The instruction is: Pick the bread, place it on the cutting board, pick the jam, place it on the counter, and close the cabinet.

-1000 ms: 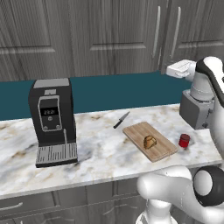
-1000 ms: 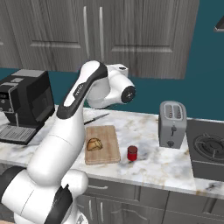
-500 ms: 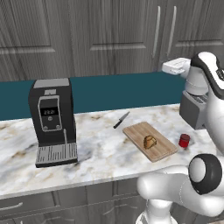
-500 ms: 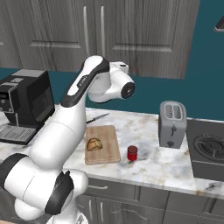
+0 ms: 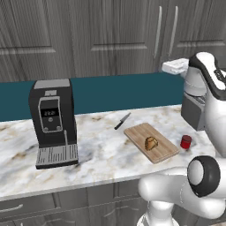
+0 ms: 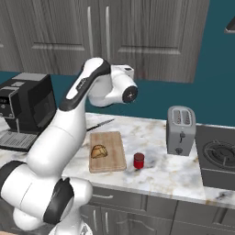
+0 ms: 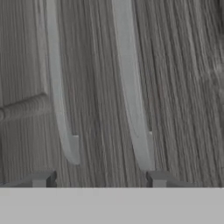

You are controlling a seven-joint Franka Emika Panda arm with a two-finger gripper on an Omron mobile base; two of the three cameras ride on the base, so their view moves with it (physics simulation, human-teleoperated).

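Pincer [image 7: 99, 180] spread, nothing between the jaws, nose close on the cabinet [image 7: 175, 65] doors; its two silver bar handles [image 7: 131, 87] run from 12 toward 6 o'clock just beyond the fingertips [image 7: 159, 178]. Doors look shut or nearly so, can't tell for sure. They're rigid, hinged and likely light to swing; flat panel takes a push, bars offer a grip but look slick. Bread [image 6: 98, 151] sits on cutting board [image 6: 107, 160]. Jam [image 6: 138, 160] stands on counter [image 6: 174, 170] at 3 o'clock of board, just beside it
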